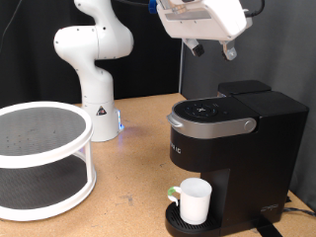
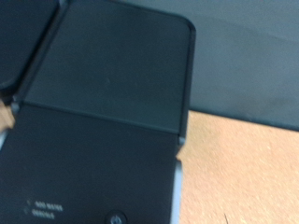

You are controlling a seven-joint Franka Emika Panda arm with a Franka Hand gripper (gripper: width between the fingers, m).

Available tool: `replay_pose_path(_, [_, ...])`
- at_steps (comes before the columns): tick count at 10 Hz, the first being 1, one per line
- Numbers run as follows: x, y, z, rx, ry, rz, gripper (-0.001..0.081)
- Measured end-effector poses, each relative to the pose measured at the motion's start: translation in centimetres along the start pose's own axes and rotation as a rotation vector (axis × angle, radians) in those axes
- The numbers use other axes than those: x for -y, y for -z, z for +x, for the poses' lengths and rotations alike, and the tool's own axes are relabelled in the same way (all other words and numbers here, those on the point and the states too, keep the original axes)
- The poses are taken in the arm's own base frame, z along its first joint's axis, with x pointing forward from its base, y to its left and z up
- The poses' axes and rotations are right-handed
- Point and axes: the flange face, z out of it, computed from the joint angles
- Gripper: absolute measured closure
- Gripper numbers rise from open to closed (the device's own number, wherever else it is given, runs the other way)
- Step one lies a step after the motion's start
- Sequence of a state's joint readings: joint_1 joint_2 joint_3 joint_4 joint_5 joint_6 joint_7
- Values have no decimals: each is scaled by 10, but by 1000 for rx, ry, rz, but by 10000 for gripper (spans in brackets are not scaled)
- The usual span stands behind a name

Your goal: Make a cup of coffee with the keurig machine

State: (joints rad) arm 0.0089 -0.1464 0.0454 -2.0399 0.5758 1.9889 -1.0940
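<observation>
White cup, black keurig machine, white rack.

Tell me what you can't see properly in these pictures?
- Exterior view: the pincer is partly cut off by the top edge, but it is clearly open.
- Exterior view: the cup hides most of the drip tray.
- Wrist view: the keurig machine fills the left and middle of the picture; its small white lettering is too blurred to read.
</observation>
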Motion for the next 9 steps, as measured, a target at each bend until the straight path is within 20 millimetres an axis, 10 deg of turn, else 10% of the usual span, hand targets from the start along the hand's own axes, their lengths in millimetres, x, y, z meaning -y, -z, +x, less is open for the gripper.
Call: replay_pose_path(9, [4, -19, -4, 209, 156, -115, 3])
